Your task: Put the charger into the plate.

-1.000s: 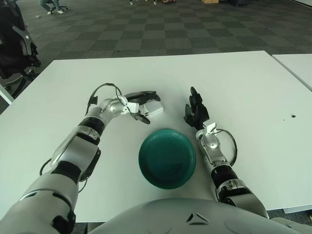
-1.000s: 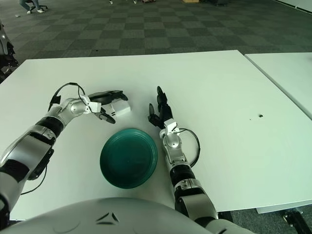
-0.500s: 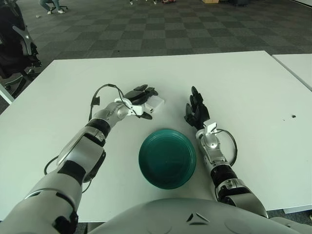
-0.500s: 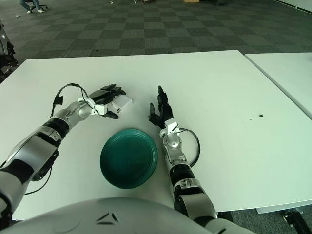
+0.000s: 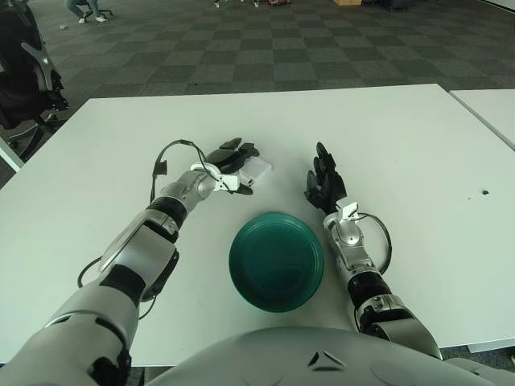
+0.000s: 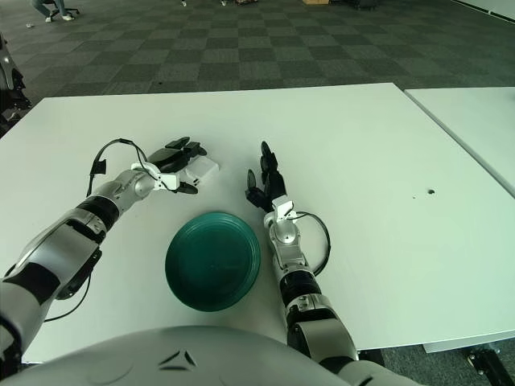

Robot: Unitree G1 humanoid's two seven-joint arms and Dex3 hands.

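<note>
A small white charger (image 5: 261,168) lies on the white table (image 5: 418,161), beyond the dark green plate (image 5: 276,261) and a little to its left. My left hand (image 5: 251,170) reaches in from the left and brackets the charger's left end. Its fingers (image 5: 235,149) are stretched over the far side, the thumb (image 5: 242,189) is on the near side, and the gap is wider than the charger. The plate holds nothing. My right hand (image 5: 323,181) shows just beyond the plate's right rim, fingers straight and spread, holding nothing.
A second white table (image 5: 491,108) stands at the far right across a narrow gap. A small dark mark (image 5: 484,192) dots the table on the right. A black chair (image 5: 24,72) stands off the table's left corner. Checkered carpet lies beyond the far edge.
The charger and my left hand have shifted away from the plate toward the far side of the table. The right hand has stayed where it was.
</note>
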